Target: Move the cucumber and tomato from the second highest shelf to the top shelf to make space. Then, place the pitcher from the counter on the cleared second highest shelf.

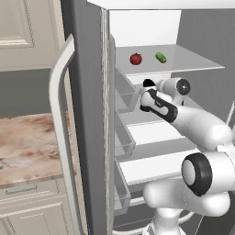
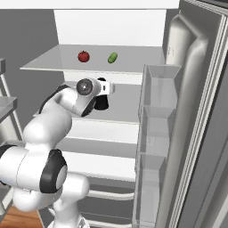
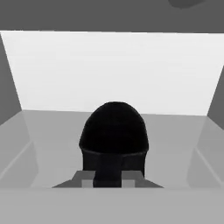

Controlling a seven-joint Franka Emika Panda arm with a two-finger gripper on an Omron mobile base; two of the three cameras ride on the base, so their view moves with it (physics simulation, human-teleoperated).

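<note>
Two items, tomato [image 1: 136,58] and cucumber [image 1: 160,57], sit above the claw [image 3: 108,179] clamped on the pitcher [image 3: 113,135].

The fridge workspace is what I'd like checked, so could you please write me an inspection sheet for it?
Surface: second shelf is under the held pitcher; top shelf bears the produce.
Job's things: tomato and cucumber sit apart on the top shelf; black pitcher is in the claw, over the second shelf.
Clutter: nothing seen.
Grippers: claw shut on the pitcher, high on its near side.
Cables: nothing seen.
Surroundings: fridge door open, with bins; counter lies left of the fridge.
</note>
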